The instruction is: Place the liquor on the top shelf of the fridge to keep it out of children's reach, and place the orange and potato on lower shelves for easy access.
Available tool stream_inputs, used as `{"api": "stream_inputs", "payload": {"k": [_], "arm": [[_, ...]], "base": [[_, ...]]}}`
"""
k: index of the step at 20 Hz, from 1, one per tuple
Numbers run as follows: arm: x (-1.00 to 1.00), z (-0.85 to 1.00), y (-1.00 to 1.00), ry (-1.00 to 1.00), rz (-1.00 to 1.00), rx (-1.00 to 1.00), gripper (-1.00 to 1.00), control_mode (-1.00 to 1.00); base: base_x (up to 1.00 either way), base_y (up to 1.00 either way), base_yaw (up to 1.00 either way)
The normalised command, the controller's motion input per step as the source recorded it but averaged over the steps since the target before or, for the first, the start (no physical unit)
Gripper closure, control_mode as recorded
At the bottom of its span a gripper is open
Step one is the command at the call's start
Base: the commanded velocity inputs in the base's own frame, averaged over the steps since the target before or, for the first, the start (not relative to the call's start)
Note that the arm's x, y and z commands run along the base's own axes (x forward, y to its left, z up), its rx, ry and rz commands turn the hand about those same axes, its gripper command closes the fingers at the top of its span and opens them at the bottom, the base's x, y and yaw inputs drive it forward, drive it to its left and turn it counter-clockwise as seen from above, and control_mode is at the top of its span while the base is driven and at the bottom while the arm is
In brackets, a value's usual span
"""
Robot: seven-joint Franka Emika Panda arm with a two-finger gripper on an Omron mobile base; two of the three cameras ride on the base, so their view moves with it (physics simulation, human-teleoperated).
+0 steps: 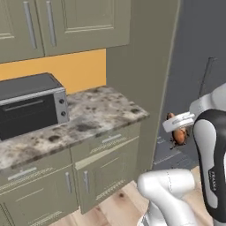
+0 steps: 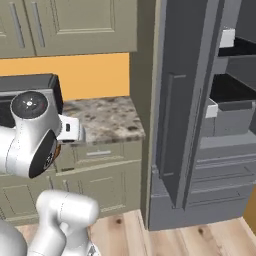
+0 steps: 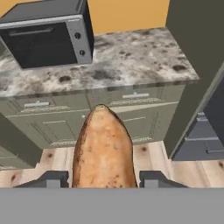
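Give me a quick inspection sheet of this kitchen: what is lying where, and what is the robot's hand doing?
Surface: speckled counter, bare apart from the oven.
Job's things: potato held in the gripper, up in the air off the counter; fridge open, dark shelves visible.
Clutter: grey oven on the counter.
Grippers: gripper closed on the potato, a finger on each side.
Cables: nothing seen.
Surroundings: olive cabinets, orange wall, wooden floor.
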Motion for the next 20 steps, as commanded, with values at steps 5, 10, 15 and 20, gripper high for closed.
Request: {"api": "stream_inputs", "payload": {"k": [5,10,15,20], "arm": [[0.0,0.0,0.0,0.0,0.0,0.0,1.0,1.0],[0.0,0.0,0.0,0.0,0.0,0.0,1.0,1.0],[0.0,0.0,0.0,0.0,0.0,0.0,1.0,1.0],[0.0,0.0,0.0,0.0,0.0,0.0,1.0,1.0]], "base": [[-0.63,-0.8,-0.39],[0.0,-1.0,-0.31],[0.34,-1.0,-0.17],[0.69,-0.94,0.04]]}}
